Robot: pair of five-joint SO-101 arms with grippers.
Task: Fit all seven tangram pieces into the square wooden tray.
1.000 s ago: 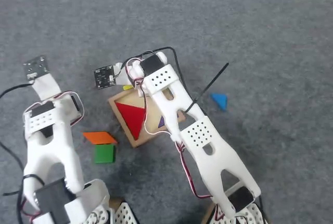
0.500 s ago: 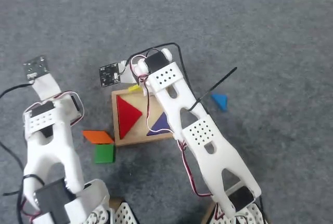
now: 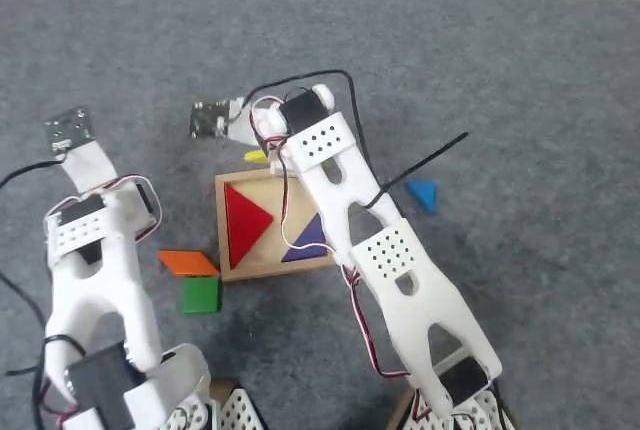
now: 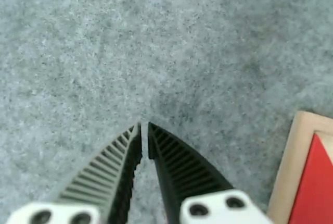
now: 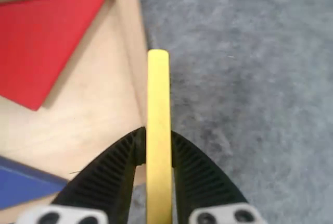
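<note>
Grey, fuzzy tabletop [image 3: 520, 100] all the way across, and two white arms working over it. The right arm [image 3: 390, 270] stretches long across the wooden tray [image 3: 262, 269], covering its right side. The left arm [image 3: 95, 260] stands off to the left, well apart from the action. Its left hand [image 4: 144, 126] hangs over bare grey, fingers pinched to a sliver with nothing between them, and the tray's rim [image 4: 291, 166] is just off to one side.

On to the tray itself: it sits square on the tabletop, mid-scene. Inside it, the big red triangle [image 3: 243, 222] lies flat against the left wall. A blue-purple triangle [image 3: 307, 240] rests near the front wall, partly under the right arm.

Outside now! An orange slanted piece [image 3: 188, 263] lies just beside the tray's left front corner, and a green square [image 3: 201, 295] sits right below it, nearly touching. A small blue triangle [image 3: 423, 194] lies alone, well off to the right.

And the smallest: the yellow piece [image 5: 157, 104], stood on edge and clamped in the right hand [image 5: 157, 133], poised just beyond the tray's far wall.
</note>
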